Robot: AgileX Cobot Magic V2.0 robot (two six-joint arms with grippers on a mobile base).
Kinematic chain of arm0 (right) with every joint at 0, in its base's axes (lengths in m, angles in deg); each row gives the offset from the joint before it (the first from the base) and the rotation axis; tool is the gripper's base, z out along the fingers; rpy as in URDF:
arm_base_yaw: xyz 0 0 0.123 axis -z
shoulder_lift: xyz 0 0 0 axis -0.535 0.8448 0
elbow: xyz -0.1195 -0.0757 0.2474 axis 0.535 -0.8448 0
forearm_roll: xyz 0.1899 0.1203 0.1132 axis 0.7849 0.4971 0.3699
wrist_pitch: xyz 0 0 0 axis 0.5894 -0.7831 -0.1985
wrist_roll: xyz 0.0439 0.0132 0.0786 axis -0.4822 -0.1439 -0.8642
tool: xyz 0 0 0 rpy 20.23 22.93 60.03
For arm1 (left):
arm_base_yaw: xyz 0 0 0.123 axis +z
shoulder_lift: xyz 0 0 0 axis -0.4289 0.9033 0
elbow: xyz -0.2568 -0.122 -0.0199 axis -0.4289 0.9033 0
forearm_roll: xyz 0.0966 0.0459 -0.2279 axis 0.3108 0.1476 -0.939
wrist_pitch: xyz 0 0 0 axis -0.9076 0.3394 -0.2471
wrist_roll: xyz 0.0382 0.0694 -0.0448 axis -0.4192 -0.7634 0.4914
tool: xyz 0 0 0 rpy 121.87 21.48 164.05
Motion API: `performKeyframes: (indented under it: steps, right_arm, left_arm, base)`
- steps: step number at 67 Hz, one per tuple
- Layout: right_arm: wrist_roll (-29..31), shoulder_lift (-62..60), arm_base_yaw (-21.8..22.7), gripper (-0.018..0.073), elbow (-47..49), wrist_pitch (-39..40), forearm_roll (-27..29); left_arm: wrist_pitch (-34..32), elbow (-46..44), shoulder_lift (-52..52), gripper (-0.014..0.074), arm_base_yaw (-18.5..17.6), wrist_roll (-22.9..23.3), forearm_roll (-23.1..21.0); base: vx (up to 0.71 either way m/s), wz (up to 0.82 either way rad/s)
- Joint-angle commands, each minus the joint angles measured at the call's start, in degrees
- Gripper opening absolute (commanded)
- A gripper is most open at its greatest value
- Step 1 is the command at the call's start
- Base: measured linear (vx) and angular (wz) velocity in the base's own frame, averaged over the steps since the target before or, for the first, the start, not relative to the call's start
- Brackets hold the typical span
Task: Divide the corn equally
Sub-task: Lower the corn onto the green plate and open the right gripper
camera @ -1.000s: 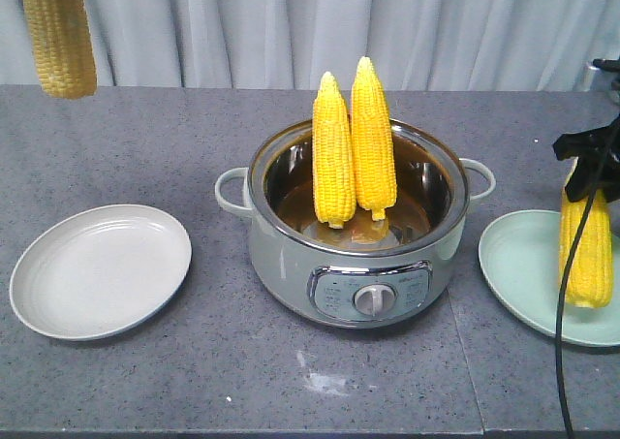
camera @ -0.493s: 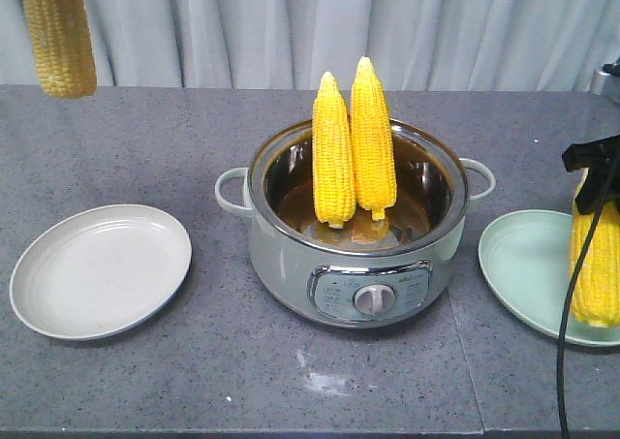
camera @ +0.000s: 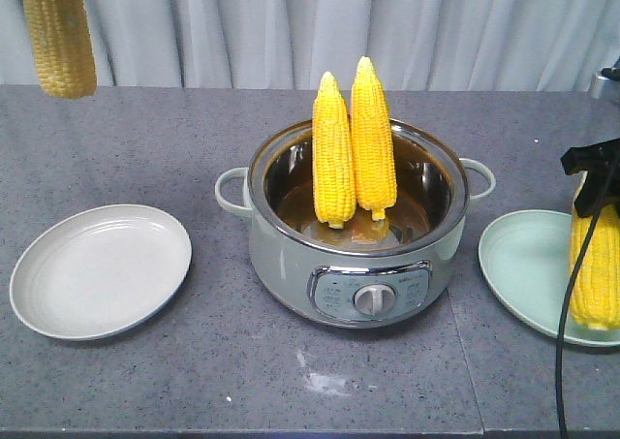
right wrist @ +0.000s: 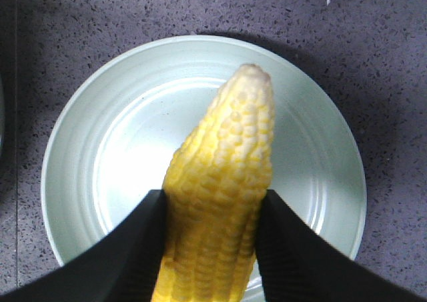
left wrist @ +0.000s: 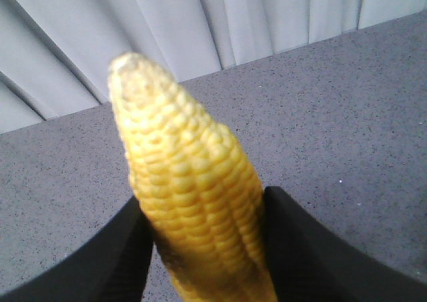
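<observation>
Two corn cobs [camera: 353,153] stand upright, tips up, in the steel electric pot [camera: 291,255] at mid-table. High at the far left, my left gripper [left wrist: 208,212] is shut on a third corn cob [camera: 60,40] that hangs tip down; the same cob [left wrist: 190,182] fills the left wrist view between both fingers. At the right edge my right gripper [right wrist: 212,205] is shut on a fourth corn cob [camera: 595,269], its tip low over the pale green plate [camera: 523,265]. In the right wrist view that cob [right wrist: 223,195] points down at the green plate [right wrist: 107,155].
An empty white plate [camera: 100,270] lies left of the pot. The pot has side handles [camera: 229,189] and a front dial [camera: 372,300]. A black cable [camera: 564,342] hangs from the right arm. Grey curtains [camera: 291,22] close off the back of the speckled table [camera: 194,391].
The right gripper has carried its cob a little rightward and toward the table's near edge, still over the green plate. The left arm with its cob and the pot's cobs have stayed put.
</observation>
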Motion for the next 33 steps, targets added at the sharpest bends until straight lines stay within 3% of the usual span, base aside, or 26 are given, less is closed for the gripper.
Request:
performKeyframes:
  steps: [1,18,33]
  right_arm:
    - [0.2,-2.8,-0.2,0.0326,1.3,-2.2,0.5]
    - [0.3,-2.2,-0.4,0.0368,1.3,-2.2,0.3]
    - [0.1,-1.0,-3.9,0.0369,1.3,-2.2,-4.0]
  left_arm:
    - [-3.7,-1.6,-2.6,0.0129,0.0,0.7,0.9]
    - [-3.7,-1.6,-2.6,0.0129,0.0,0.7,0.9]
    - [-3.7,-1.6,-2.6,0.0129,0.0,0.7,0.9]
  base:
    - [0.00,0.00]
    - [0.00,0.00]
    - [0.00,0.00]
